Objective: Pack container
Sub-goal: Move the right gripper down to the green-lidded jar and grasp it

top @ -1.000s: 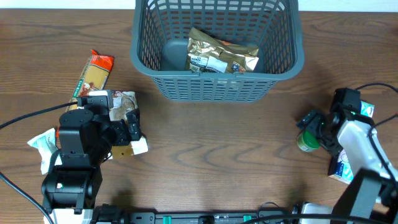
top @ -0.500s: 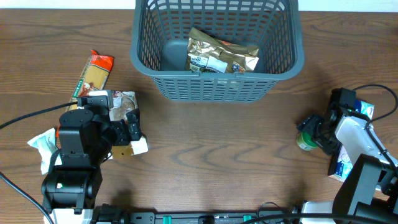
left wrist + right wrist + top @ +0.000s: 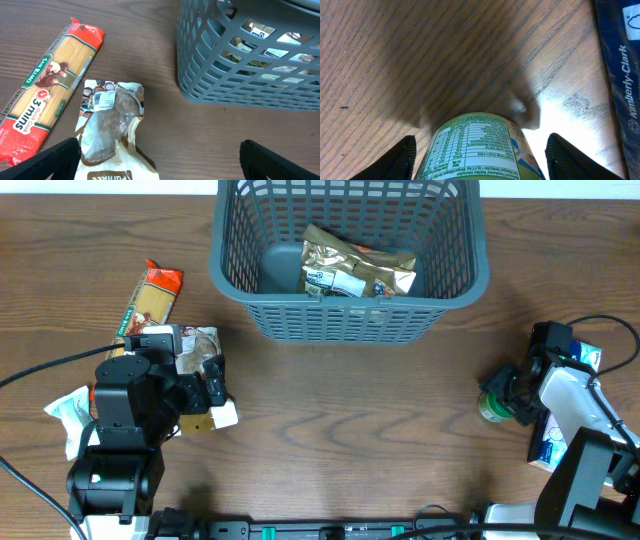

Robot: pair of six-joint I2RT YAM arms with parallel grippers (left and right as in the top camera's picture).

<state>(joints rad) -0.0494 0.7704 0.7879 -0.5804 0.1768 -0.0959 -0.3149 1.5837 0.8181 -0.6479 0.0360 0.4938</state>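
Meanwhile, wood-grain counter [image 3: 330, 430] unchanged. Dark grey slotted plastic container [image 3: 350, 310] sits far centre, unmoved, crinkled gold foil pouch [image 3: 355, 270] inside. Long glossy spaghetti packet [image 3: 45, 95] and clear-windowed pouch [image 3: 110, 125] lie below left end effector [image 3: 161, 162], fingers spread, empty. Only change: right end effector [image 3: 480, 160] has settled astride green-labelled cylindrical canister [image 3: 477, 142], fingers now clamped on it.

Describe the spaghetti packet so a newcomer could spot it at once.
Start at the big grey basket, then look to the robot's left of it. The spaghetti packet lies flat there on the wooden table. Unlike the squat clear pouch beside it, it is long, narrow and red-ended.
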